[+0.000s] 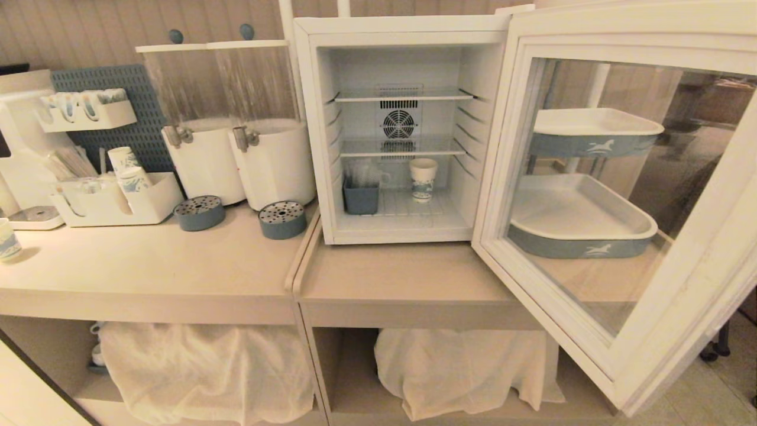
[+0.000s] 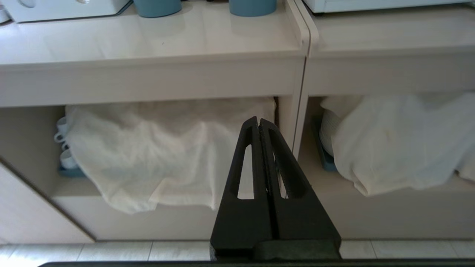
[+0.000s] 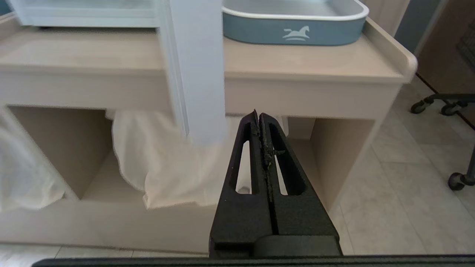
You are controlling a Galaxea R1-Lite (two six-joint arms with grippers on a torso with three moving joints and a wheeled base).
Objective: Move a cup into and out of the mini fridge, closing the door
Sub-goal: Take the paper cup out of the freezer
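Observation:
The white mini fridge stands on the counter with its door swung wide open to the right. Inside, on the bottom wire shelf, stands the cup, white with a blue pattern, upright, beside a small grey-blue bin. Neither arm shows in the head view. My left gripper is shut and empty, low in front of the cabinet's lower shelf. My right gripper is also shut and empty, below the counter edge, close to the lower edge of the open door.
Two drink dispensers with round drip trays stand left of the fridge. A caddy with patterned cups sits further left, another cup at the far left edge. Blue-and-white trays show behind the door. White cloths cover the lower shelves.

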